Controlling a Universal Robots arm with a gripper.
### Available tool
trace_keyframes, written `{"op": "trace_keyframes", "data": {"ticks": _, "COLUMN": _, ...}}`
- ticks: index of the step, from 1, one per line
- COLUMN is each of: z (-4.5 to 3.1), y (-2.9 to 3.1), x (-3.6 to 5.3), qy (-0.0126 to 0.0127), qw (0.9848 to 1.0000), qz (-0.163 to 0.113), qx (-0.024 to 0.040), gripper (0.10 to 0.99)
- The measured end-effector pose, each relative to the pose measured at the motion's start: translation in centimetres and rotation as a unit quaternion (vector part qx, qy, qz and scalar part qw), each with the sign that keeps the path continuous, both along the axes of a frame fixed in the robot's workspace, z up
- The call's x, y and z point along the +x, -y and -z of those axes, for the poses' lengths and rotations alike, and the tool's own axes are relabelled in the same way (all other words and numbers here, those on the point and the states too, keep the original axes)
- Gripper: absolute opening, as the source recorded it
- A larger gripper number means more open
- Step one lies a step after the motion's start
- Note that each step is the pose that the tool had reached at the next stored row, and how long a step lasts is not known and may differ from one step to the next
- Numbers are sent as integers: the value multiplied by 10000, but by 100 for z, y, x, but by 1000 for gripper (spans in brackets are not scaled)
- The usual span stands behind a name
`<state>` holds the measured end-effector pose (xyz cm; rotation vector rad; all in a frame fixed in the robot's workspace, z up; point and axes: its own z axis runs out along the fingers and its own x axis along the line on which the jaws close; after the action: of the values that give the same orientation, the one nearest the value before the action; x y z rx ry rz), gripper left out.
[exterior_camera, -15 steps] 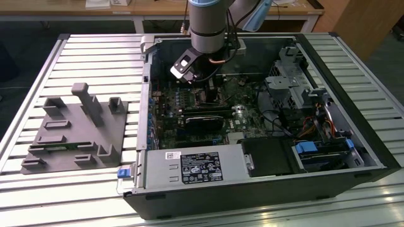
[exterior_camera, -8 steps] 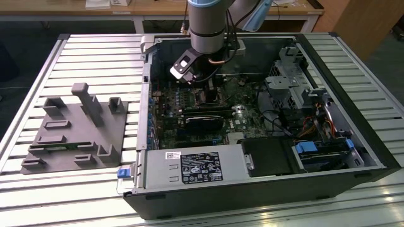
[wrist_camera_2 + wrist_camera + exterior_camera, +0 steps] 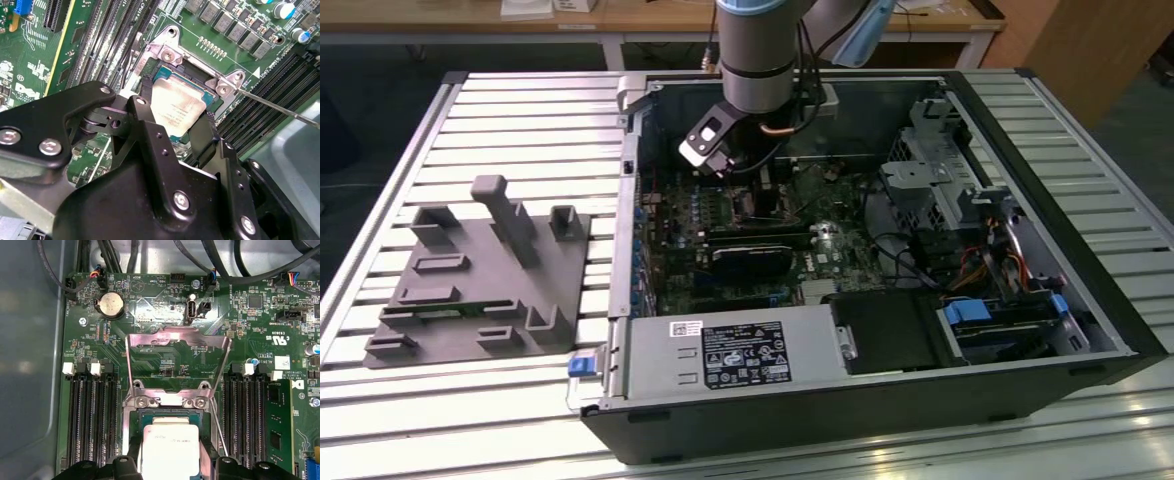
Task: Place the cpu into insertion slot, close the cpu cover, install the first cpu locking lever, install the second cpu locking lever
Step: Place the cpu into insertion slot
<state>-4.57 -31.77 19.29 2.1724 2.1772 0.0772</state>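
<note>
The big black case lies open on its side. The arm comes down from above, straight into the case, with its hand low over the green board.

The job is part way done. The hand has its two fingers pressed in on two sides of the cpu, so it is pinching the cpu between them. The cpu sits flat, shiny side up, right over the slot, which is just under the fingertips. It looks like it is in the slot or just about to touch it. I cannot tell if it is all the way down.

The cover is not shut. It stands up open, just past the fingertips, on the far side of the slot from the hand. A thin lever sticks out loose beside the hand, near one finger. It is not locked down. So the cover and both levers are left to do.
</note>
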Motion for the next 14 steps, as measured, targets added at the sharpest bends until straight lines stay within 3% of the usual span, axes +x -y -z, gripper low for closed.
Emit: {"op": "trace_keyframes", "data": {"ticks": 14, "z": 5, "y": 0, "x": 16, "qy": -1, "qw": 10000, "qz": 65, "qx": -2, "gripper": 537}}
